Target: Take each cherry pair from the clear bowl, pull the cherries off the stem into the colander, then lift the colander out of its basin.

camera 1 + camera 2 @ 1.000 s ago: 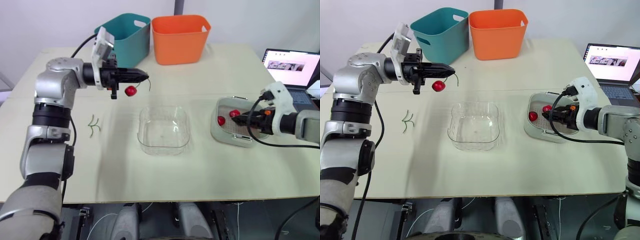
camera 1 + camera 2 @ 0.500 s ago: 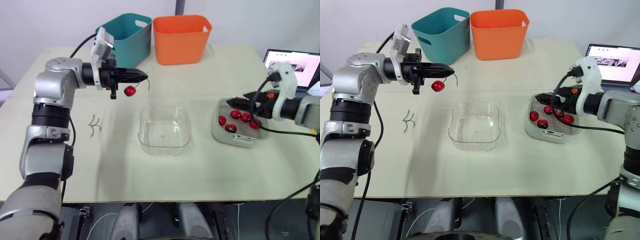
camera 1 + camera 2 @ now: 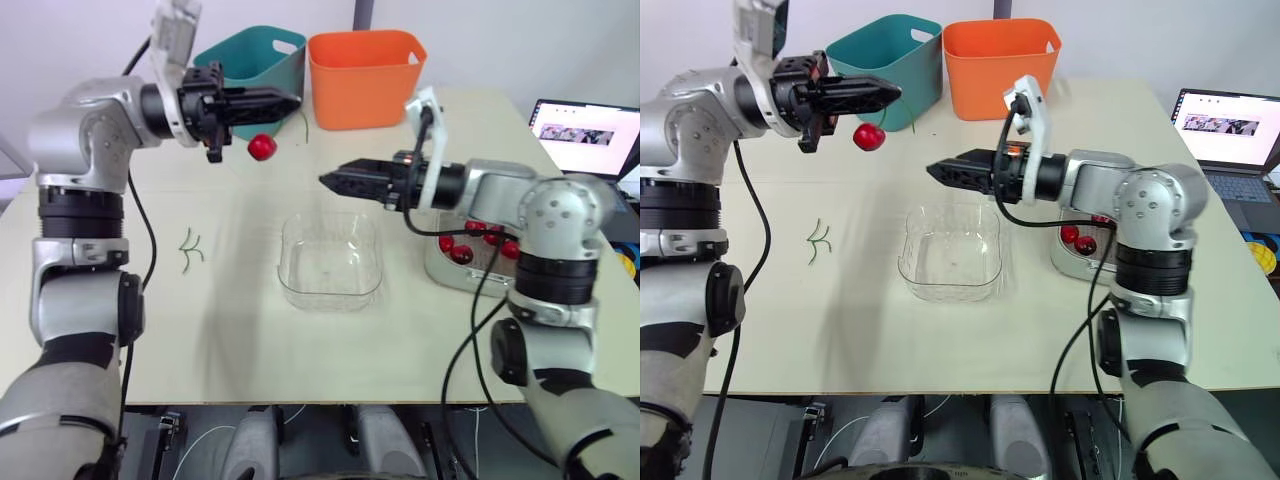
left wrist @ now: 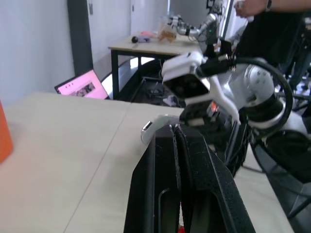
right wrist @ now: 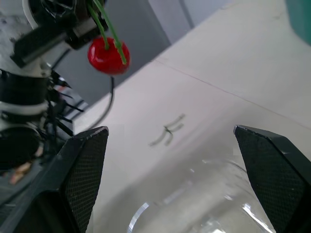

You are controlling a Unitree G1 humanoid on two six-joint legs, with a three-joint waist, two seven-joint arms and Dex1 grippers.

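The left gripper [image 3: 293, 99], clamped on the stem [image 5: 113, 34], held the cherry [image 3: 262, 147] beyond the clear bowl's [image 3: 330, 300] far-left corner. The right gripper [image 3: 326, 180], spread wide and empty, hovered over the bowl's far rim, pointing toward the cherry.

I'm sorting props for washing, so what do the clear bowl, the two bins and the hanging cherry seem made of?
Clear bowl: likely glossy transparent plastic, though glass is possible; the table shows through it. Orange bin and teal bin: opaque moulded plastic, smooth satin finish, cut-out handles. Cherry: shiny red skin with a highlight; real or imitation, cannot tell.
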